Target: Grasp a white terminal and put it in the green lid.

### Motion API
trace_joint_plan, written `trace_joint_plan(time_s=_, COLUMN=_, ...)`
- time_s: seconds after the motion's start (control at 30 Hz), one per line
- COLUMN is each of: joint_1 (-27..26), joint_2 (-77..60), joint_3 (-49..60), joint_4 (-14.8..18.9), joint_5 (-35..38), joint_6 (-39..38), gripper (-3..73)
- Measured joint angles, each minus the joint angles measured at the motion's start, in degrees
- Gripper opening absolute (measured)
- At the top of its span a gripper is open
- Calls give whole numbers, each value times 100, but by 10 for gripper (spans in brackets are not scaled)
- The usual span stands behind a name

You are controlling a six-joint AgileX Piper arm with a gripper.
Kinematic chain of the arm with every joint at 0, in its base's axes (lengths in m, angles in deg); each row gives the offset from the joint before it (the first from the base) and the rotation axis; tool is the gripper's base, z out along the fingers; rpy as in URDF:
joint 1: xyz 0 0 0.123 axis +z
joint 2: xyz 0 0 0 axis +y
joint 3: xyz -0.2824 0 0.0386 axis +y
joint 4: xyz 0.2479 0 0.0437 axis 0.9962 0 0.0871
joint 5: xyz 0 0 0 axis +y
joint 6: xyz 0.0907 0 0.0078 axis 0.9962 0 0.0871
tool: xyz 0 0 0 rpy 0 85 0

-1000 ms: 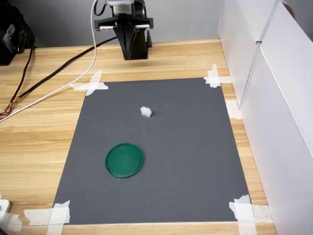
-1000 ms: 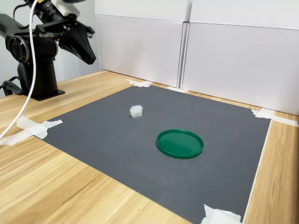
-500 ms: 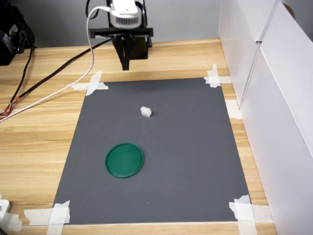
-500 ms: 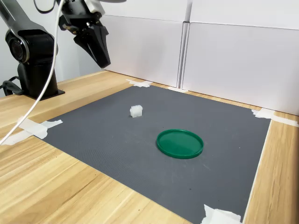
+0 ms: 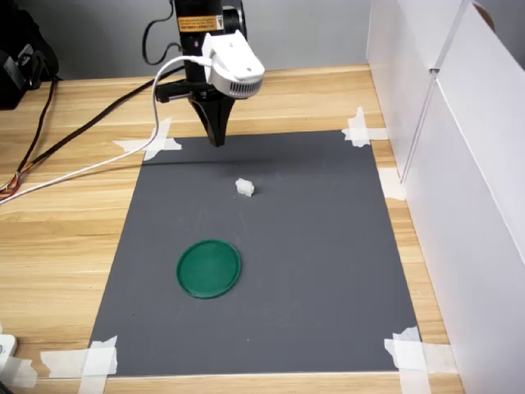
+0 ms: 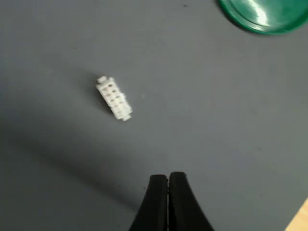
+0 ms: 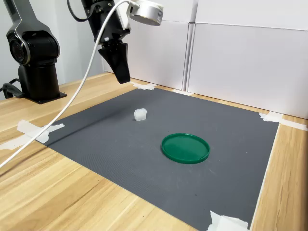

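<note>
The white terminal (image 5: 244,187) (image 7: 140,114) (image 6: 113,98) lies on the dark grey mat (image 5: 312,246), a small ribbed white block. The green lid (image 5: 209,268) (image 7: 185,147) (image 6: 262,14) rests flat on the mat, nearer the front in the first exterior view. My gripper (image 5: 217,138) (image 7: 122,77) (image 6: 168,179) hangs above the mat's far edge, behind the terminal in the first exterior view and well above it. Its black fingers are pressed together with nothing between them.
White tape strips (image 5: 152,141) hold the mat's corners to the wooden table (image 5: 66,222). White panels (image 5: 459,164) wall the first exterior view's right side. Cables (image 5: 82,156) trail across the table from the arm's base (image 7: 36,62).
The arm has swung forward from its base and lowered toward the mat, bringing the gripper over the mat's far edge. The terminal and lid have not moved.
</note>
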Motion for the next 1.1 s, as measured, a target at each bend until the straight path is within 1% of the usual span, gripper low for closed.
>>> trace_joint_plan(time_s=0.1, joint_1=0, joint_2=258, joint_3=-314, joint_4=321, joint_5=434, joint_6=-513, gripper=-21)
trace_joint_plan(time_s=0.2, joint_1=0, joint_2=469, joint_3=-564, joint_4=598, joint_5=888, joint_6=-1202, gripper=-15)
trace_joint_plan(time_s=0.27, joint_1=0, joint_2=551, joint_3=-682, joint_4=705, joint_5=1126, joint_6=-1499, gripper=5)
trace_joint_plan(time_s=0.33, joint_1=0, joint_2=596, joint_3=-765, joint_4=736, joint_5=1249, joint_6=-1629, gripper=45)
trace_joint_plan(time_s=0.4, joint_1=0, joint_2=627, joint_3=-830, joint_4=721, joint_5=1295, joint_6=-1695, gripper=120)
trace_joint_plan(time_s=0.47, joint_1=0, joint_2=664, joint_3=-853, joint_4=670, joint_5=1286, joint_6=-1725, gripper=215)
trace_joint_plan(time_s=0.63, joint_1=0, joint_2=719, joint_3=-858, joint_4=416, joint_5=1047, joint_6=-1731, gripper=523)
trace_joint_plan(time_s=0.7, joint_1=0, joint_2=725, joint_3=-871, joint_4=340, joint_5=939, joint_6=-1742, gripper=621)
trace_joint_plan(time_s=0.73, joint_1=0, joint_2=739, joint_3=-879, joint_4=316, joint_5=933, joint_6=-1760, gripper=656)
trace_joint_plan(time_s=0.8, joint_1=0, joint_2=803, joint_3=-912, joint_4=304, joint_5=933, joint_6=-1773, gripper=691)
trace_joint_plan(time_s=0.87, joint_1=0, joint_2=868, joint_3=-912, joint_4=285, joint_5=977, joint_6=-1773, gripper=702)
trace_joint_plan(time_s=1.1, joint_1=0, joint_2=1113, joint_3=-1001, joint_4=270, joint_5=1255, joint_6=-1939, gripper=708)
